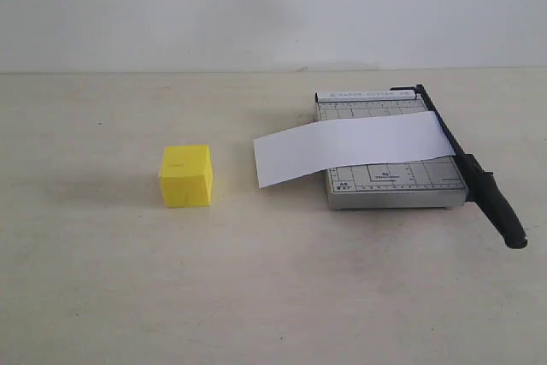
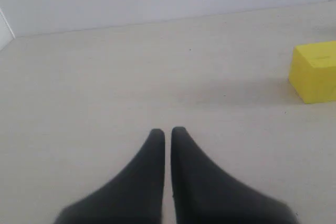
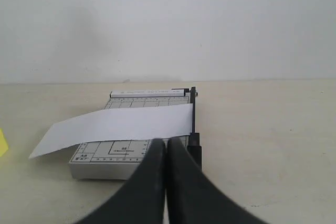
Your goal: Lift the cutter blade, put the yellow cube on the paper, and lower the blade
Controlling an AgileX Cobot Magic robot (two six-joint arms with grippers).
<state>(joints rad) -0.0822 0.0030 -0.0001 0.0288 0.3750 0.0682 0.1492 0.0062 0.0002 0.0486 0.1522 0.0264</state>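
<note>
My left claw (image 2: 168,132) and right claw (image 3: 166,142) were both closed, empty. Yellow cube (image 1: 186,175) sat on the counter (image 1: 128,288), apart from the paper (image 1: 350,148). Paper lay across the grey board (image 1: 402,184), cutter blade (image 1: 479,181) down.

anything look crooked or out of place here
Only the paper: it lies slanted across the grey board, not square with its ruled lines, and one end sticks out past the board's edge toward the yellow cube. Nothing looks spilled or damaged.

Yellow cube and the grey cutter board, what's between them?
Only the loose end of the white paper, overhanging the board toward the cube; the rest is bare table. The exterior view shows it.
</note>
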